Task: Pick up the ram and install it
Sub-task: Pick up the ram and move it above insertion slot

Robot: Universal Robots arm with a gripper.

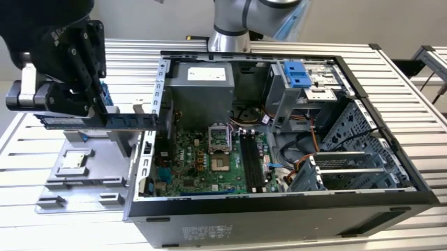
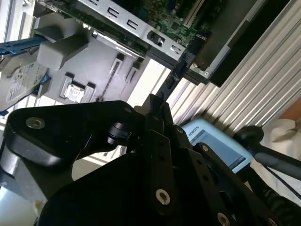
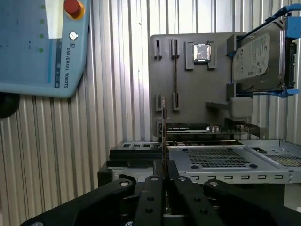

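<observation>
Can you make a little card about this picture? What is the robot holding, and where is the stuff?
tool: shut on the ram
ram: held above the tray, outside the case, at the exterior view's left
tray: gray, beside the case
case: open
slots: black, inside the case, ram not in them
hard drive: at the tray, in blue brackets

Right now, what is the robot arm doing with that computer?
The robot's gripper is shut on the ram, a thin blue stick, and holds it over the gray parts tray, just outside the open computer case on the exterior view's left. The ram is not in the black motherboard slots yet.
</observation>
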